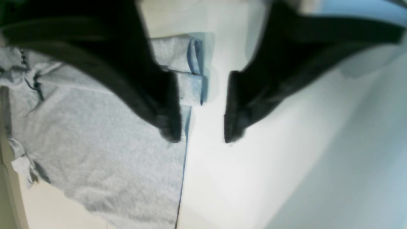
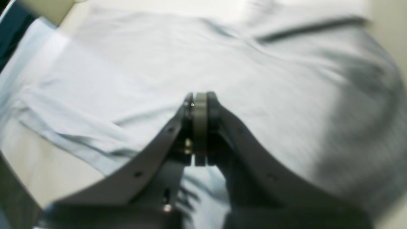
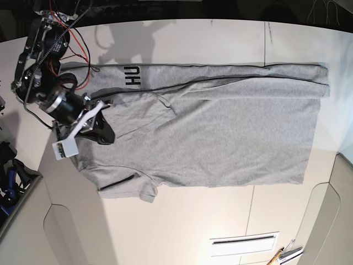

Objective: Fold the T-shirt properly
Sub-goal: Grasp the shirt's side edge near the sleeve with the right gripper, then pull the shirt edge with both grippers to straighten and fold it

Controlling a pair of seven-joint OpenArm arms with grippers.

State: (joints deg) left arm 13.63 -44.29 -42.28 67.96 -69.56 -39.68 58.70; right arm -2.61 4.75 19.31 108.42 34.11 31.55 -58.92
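White tabletop [image 3: 182, 221] fills the base view, smooth and pale, with thin seams running across it. Down at the bottom edge there's a white rectangular vent-like slot [image 3: 244, 242] set into the surface. Just right of it, a small cluster of tools or pens [image 3: 284, 255] pokes in from the edge. At far left, dark blue gear [image 3: 11, 179] sits off the tabletop.
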